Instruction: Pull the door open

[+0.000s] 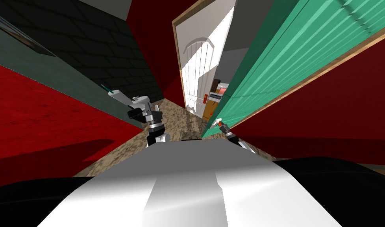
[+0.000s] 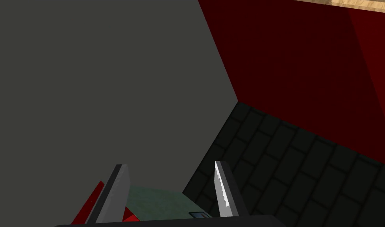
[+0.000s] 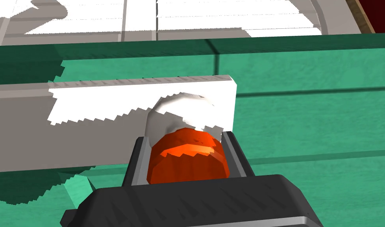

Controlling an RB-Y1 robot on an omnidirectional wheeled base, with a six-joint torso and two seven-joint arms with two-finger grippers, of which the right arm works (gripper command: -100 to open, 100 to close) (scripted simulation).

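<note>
A green panelled door [image 1: 274, 63] stands ajar on my right, its free edge near my right hand. In the right wrist view an orange knob [image 3: 187, 157] on a white stem sits against a white plate [image 3: 109, 118] on the green door [image 3: 306, 118]. My right gripper [image 3: 186, 151] is shut on that knob, fingers pressing both its sides; in the head view this gripper [image 1: 220, 125] sits at the door's lower edge. My left gripper [image 1: 109, 91] is raised at the left beside a dark wall; its fingers [image 2: 117, 193] stand open with nothing between them.
Beyond the green door's edge a white door [image 1: 199, 67] in a wooden frame stands lit, with a brown box [image 1: 212, 104] near its foot. Red walls [image 1: 38, 114] flank both sides. A mottled brown floor [image 1: 180, 118] runs ahead in a narrow passage.
</note>
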